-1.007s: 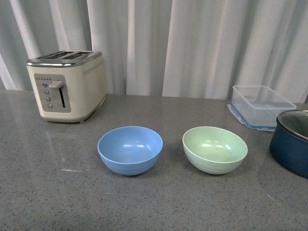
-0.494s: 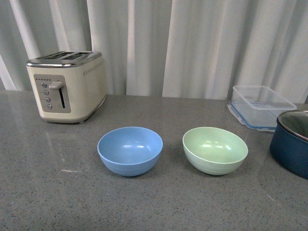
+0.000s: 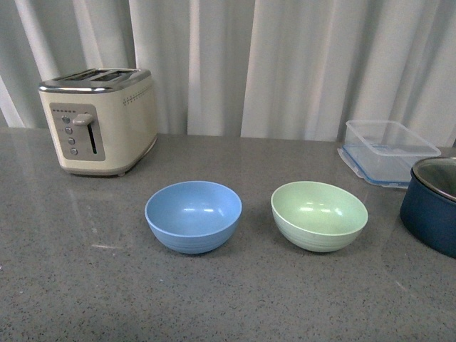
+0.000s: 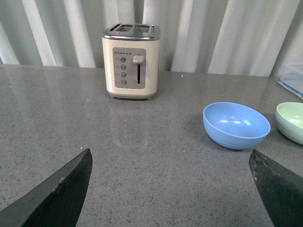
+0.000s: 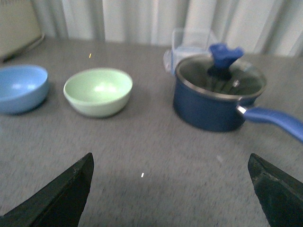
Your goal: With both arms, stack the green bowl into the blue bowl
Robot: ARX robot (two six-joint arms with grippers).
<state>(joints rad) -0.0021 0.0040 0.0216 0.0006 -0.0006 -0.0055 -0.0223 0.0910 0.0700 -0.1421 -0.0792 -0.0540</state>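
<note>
The pale green bowl (image 3: 319, 215) sits upright on the grey counter, right of the light blue bowl (image 3: 193, 216), a small gap between them. Both are empty. Neither arm shows in the front view. My left gripper (image 4: 170, 189) is open and empty over bare counter, with the blue bowl (image 4: 236, 125) ahead of it and the green bowl (image 4: 291, 122) at the frame edge. My right gripper (image 5: 170, 189) is open and empty, well short of the green bowl (image 5: 98, 91) and the blue bowl (image 5: 21, 88).
A cream toaster (image 3: 98, 120) stands at the back left. A clear plastic container (image 3: 387, 152) is at the back right. A dark navy pot (image 3: 433, 203) with steel rim and glass lid (image 5: 218, 90) stands right of the green bowl, its handle (image 5: 274, 120) sticking out.
The front view has shifted slightly: the bowls and toaster sit a little higher in the frame than before. The bowls themselves have not moved on the counter.
</note>
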